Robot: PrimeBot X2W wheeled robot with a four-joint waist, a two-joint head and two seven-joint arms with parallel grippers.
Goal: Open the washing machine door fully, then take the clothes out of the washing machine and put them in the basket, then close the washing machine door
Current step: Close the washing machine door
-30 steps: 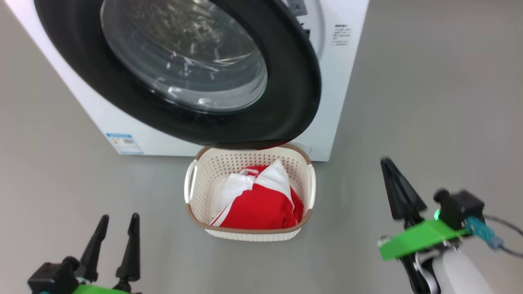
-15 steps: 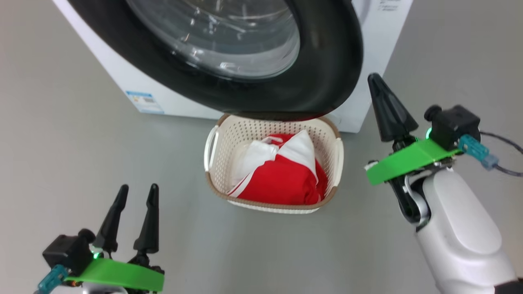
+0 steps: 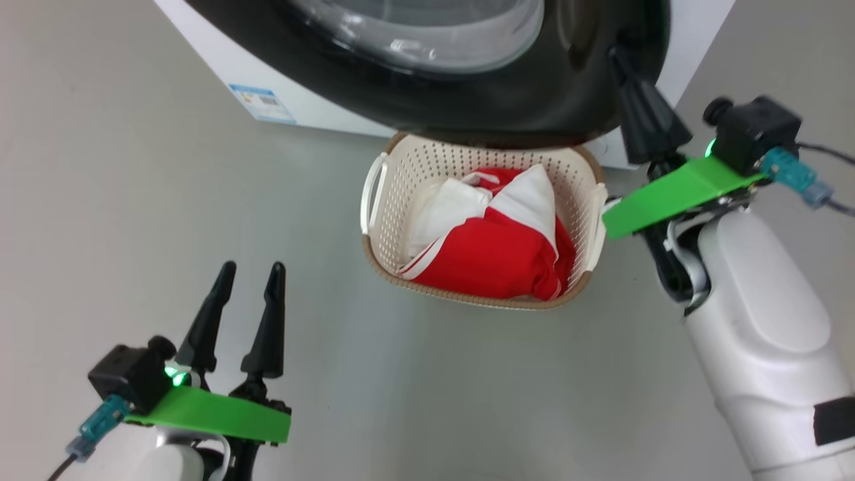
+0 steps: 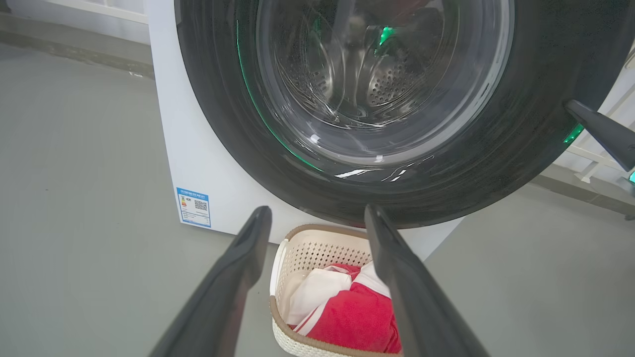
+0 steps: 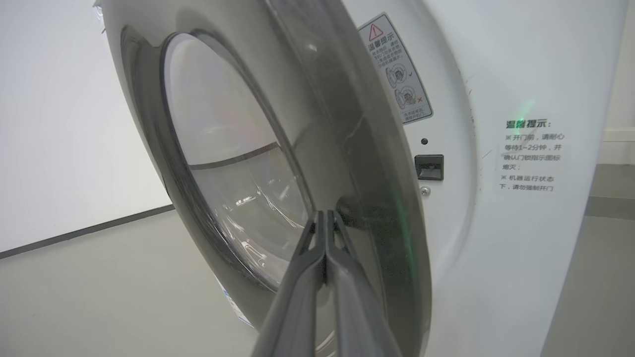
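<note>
**Red clothes in basket, door partly open**

The clothes (image 3: 497,257), red with white panels, lie in the basket (image 3: 434,167). The basket stands on the grey floor (image 3: 133,200) just before the washing machine (image 4: 198,163), under the lower edge of the washing machine door (image 3: 467,100). The door stands partly open, its glossy black rim angled away from the cabinet front.

Right gripper (image 3: 616,52): fingers pressed together, nothing between them. The tips are at the outer face of the door rim, on the side nearest the latch slot (image 5: 429,167). Contact cannot be confirmed.

Left gripper (image 3: 252,266): fingers spread, empty, positioned left of the basket and apart from it.

Markings:
- A blue label (image 4: 194,207) with a QR code sits low on the cabinet front, at its left corner.
- A warning sticker (image 5: 397,69) beside the door opening carries a red triangle and the heading "温馨提示".
- A printed notice (image 5: 528,156) right of the latch slot is headed "温馨提示:". It has two entries marked ※, and the first includes "1~2分钟".
</note>
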